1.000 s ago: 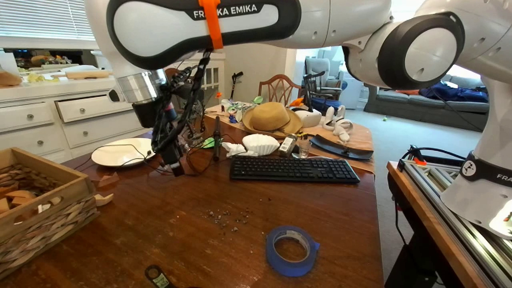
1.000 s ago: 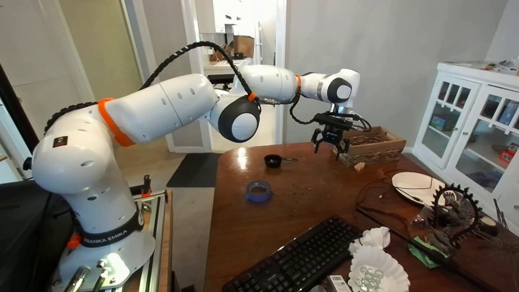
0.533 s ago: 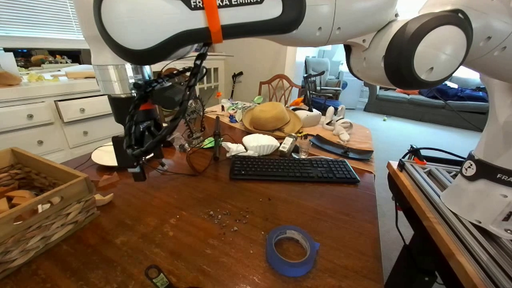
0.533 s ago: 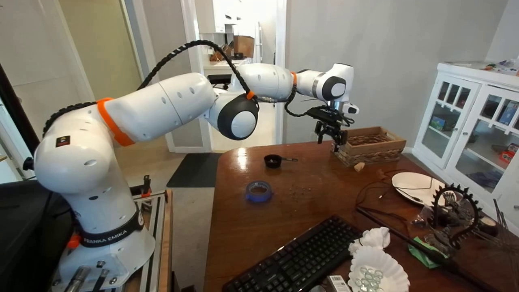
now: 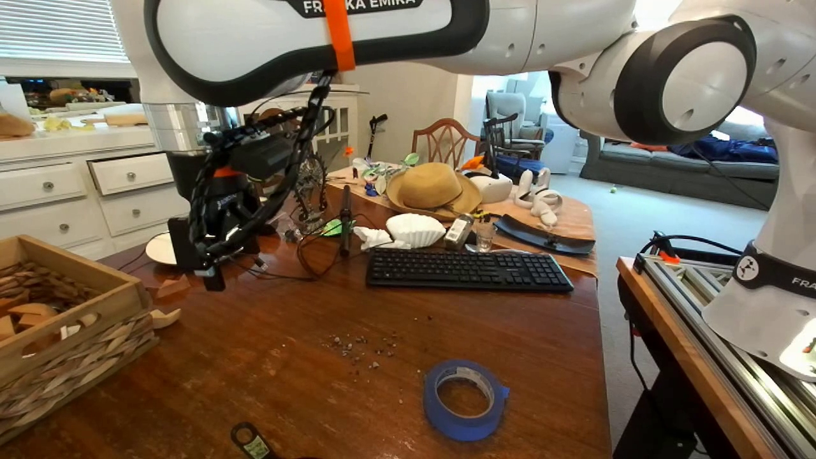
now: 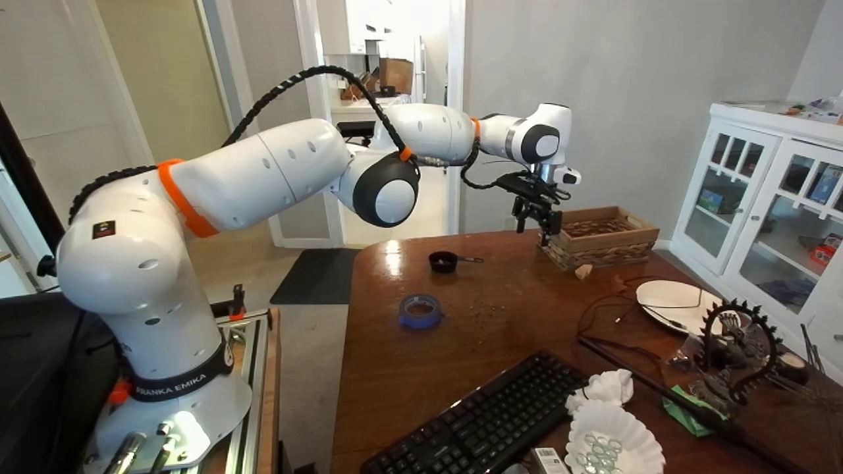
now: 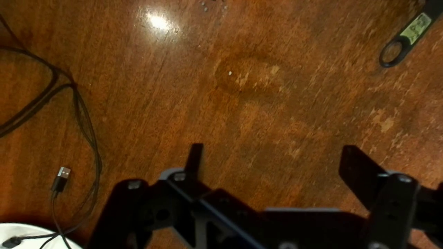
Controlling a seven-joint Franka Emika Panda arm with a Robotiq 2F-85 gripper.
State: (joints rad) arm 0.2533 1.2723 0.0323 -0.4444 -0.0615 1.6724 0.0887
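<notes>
Tool [image 7: 273,148], jaws apart, above wooden desk [image 7: 155,103], woven basket [image 6: 609,251] on desk near tool, black USB cable [image 7: 60,182] reaching onto white plate [image 7: 26,229], blue tape roll [image 6: 421,321] between keyboard [image 6: 487,421] and small pan [image 6: 443,264]

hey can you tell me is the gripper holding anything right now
No, in the wrist view the gripper stands open, with only the table showing between its fingers.

Gray wall [image 6: 632,85], white cabinet [image 6: 757,197] (glass-doored), dark sofa [image 5: 676,169], pale carpet [image 5: 663,207].
</notes>
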